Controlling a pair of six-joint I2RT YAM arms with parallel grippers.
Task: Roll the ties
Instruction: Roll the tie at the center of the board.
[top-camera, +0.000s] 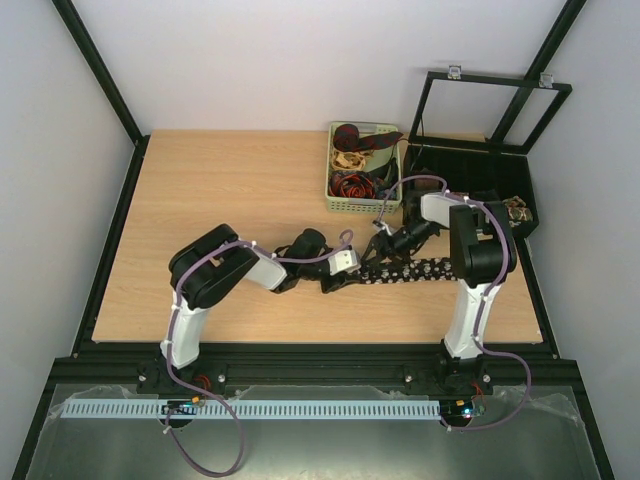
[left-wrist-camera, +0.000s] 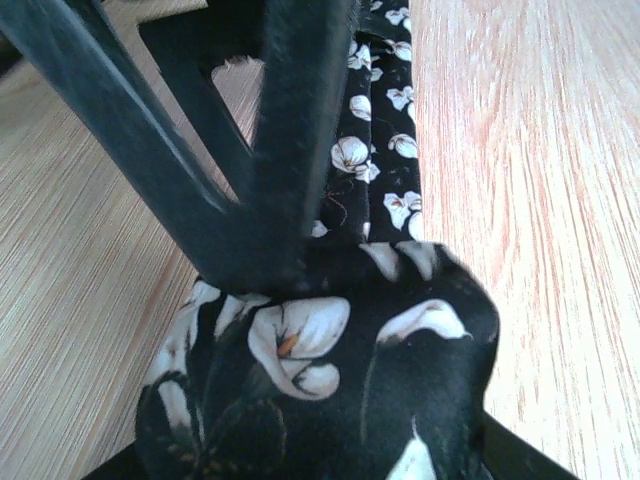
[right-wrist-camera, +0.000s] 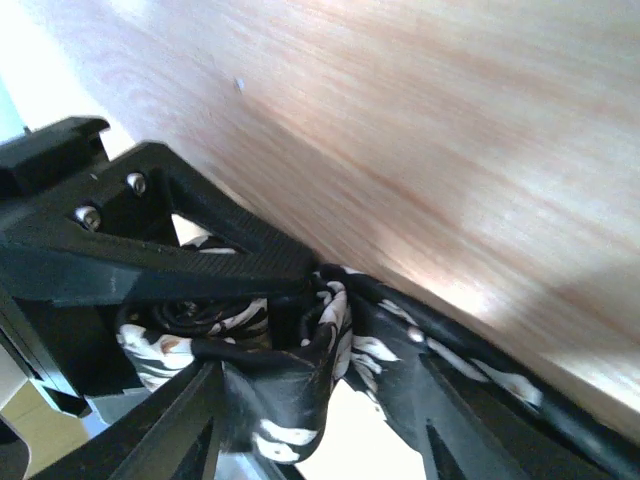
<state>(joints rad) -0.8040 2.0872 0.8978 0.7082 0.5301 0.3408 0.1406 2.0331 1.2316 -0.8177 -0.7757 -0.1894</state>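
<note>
The table (top-camera: 230, 200) is carrying a green basket (top-camera: 331, 172) of finished coils (top-camera: 352, 185) at one o'clock. The black tie (top-camera: 425, 269) is lying mid-table, its tail running toward three o'clock, probably to feed the roll. The left gripper (top-camera: 350, 272) is clamping the rolled end, likely against unwinding. The right gripper (top-camera: 380, 248) is standing parted, fabric loose between its fingers.

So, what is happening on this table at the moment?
Both arms are working on one black flowered tie lying on the wooden table. The left end effector grips the rolled end, while the right end effector, its jaws apart, sits right beside it over the fabric. Most of the tie is not yet rolled. Rolled ties sit in the green basket.
</note>
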